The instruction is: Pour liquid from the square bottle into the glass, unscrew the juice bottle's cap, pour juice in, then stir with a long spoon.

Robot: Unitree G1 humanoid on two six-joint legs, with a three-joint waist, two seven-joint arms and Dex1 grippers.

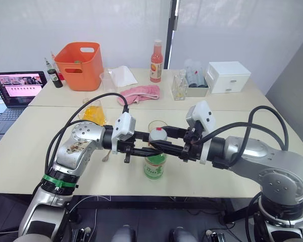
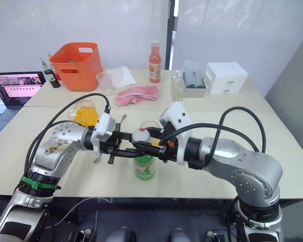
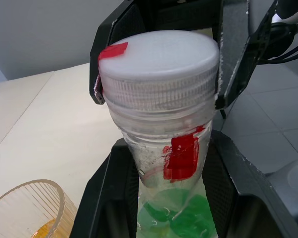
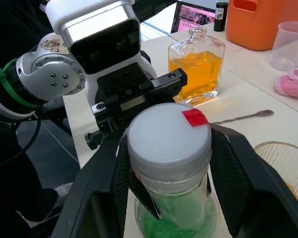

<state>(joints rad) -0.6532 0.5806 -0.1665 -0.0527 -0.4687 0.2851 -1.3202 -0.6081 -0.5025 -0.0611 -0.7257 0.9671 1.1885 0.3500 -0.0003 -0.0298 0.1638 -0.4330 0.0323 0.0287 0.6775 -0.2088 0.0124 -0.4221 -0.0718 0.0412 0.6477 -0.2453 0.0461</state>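
Note:
The juice bottle point(image 1: 155, 165), clear plastic with a green label, stands upright near the table's front edge. My left gripper point(image 3: 159, 198) comes in from the left and is shut on its neck, just under the cap. The white cap point(image 4: 169, 141), with its red mark, is clamped between the fingers of my right gripper point(image 4: 169, 168), which reaches in from the right. Just behind the bottle stands the glass point(image 1: 157, 125), a clear tumbler with a little orange liquid at the bottom. The square bottle point(image 4: 197, 69), holding yellow-orange liquid, stands behind my left arm. The long spoon point(image 4: 243, 117) lies flat between the two.
On the far table stand an orange basket point(image 1: 81, 63), a clear beaker point(image 1: 108, 80), a pink cloth point(image 1: 141, 93), a slim orange-red bottle point(image 1: 156, 61) and a white drawer box point(image 1: 227, 76). A laptop point(image 1: 17, 88) sits at the far left.

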